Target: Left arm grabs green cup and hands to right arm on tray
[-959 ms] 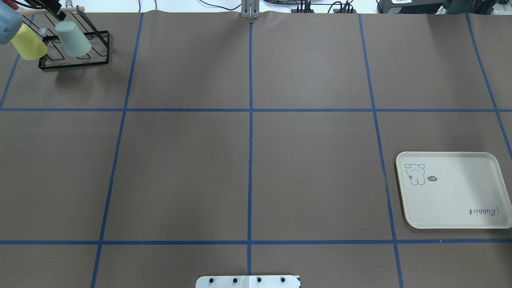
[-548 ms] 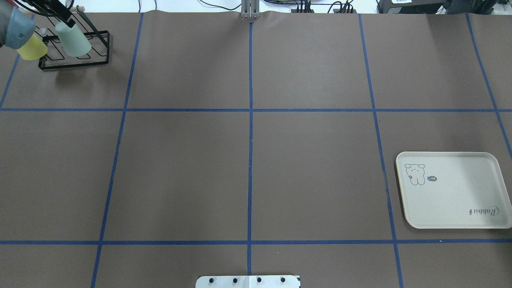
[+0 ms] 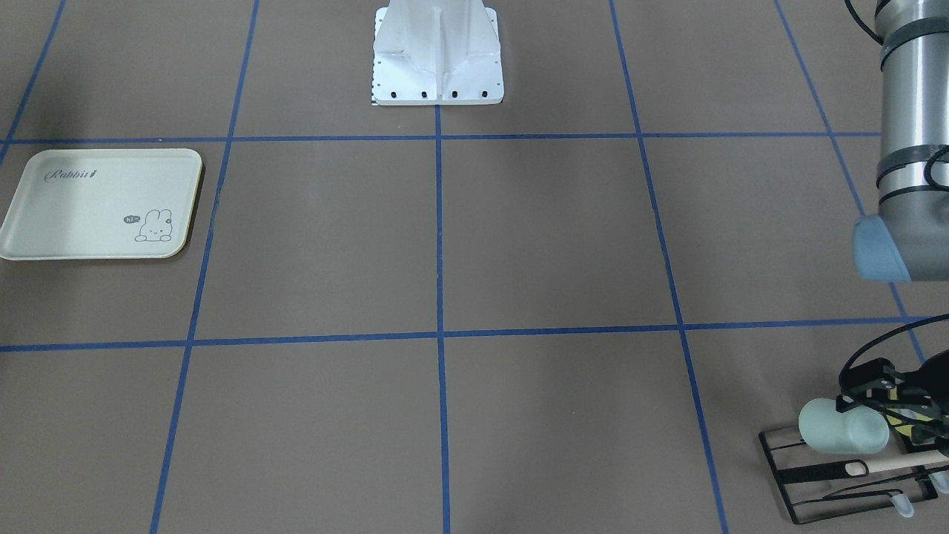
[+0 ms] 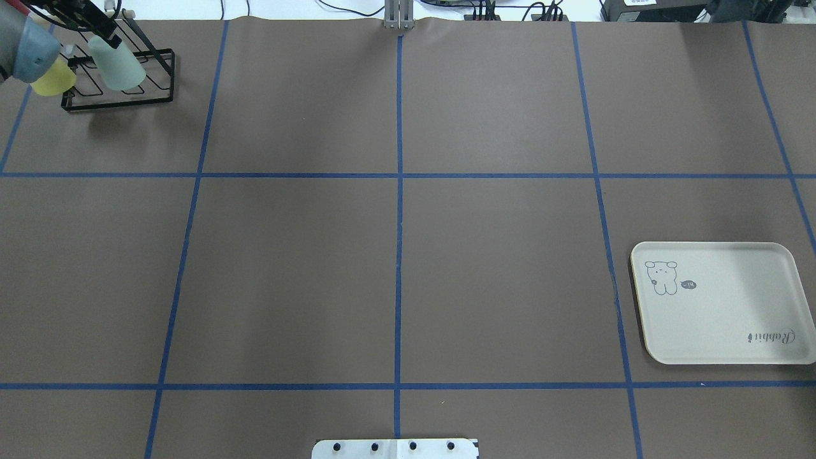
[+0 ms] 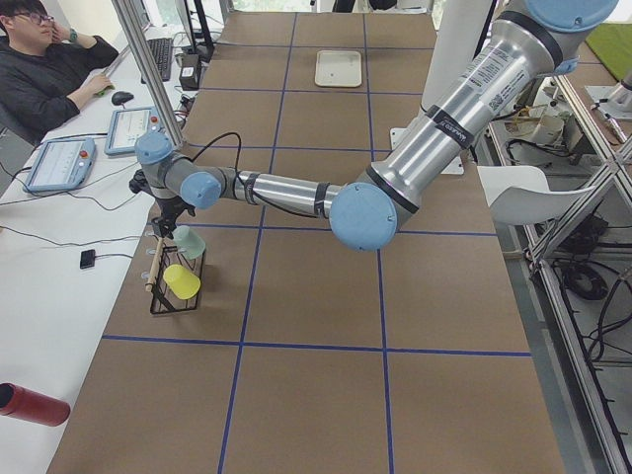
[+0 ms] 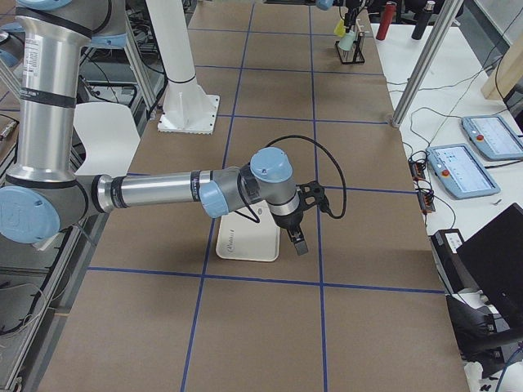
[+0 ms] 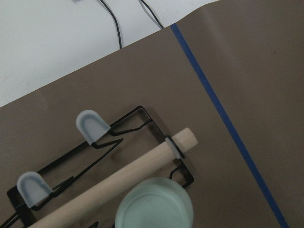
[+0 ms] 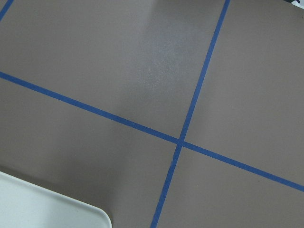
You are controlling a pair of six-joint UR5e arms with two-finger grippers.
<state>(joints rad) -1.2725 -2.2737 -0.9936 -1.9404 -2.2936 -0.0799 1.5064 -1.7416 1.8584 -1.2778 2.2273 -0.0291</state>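
Note:
The green cup [image 4: 118, 62] rests tilted on the black wire rack [image 4: 127, 102] at the table's far left corner. It also shows in the front view [image 3: 841, 435] and the left wrist view [image 7: 154, 204], where I see its flat base. My left gripper [image 4: 101, 30] hangs right at the cup's raised base end, and its fingers look spread and open in the front view [image 3: 886, 400]. The cream tray [image 4: 720, 306] lies empty at the near right. My right gripper [image 6: 298, 243] hovers beside the tray's far edge; it is open.
A yellow cup [image 4: 52, 80] sits on the same rack, left of the green cup and partly under my left arm's wrist. A wooden bar [image 7: 118, 180] crosses the rack next to the green cup. Blue tape lines grid the brown table.
My left arm has moved in over the rack, covering more of the yellow cup. Its gripper has come closer to the green cup's raised end. The cups and the tray have not moved.

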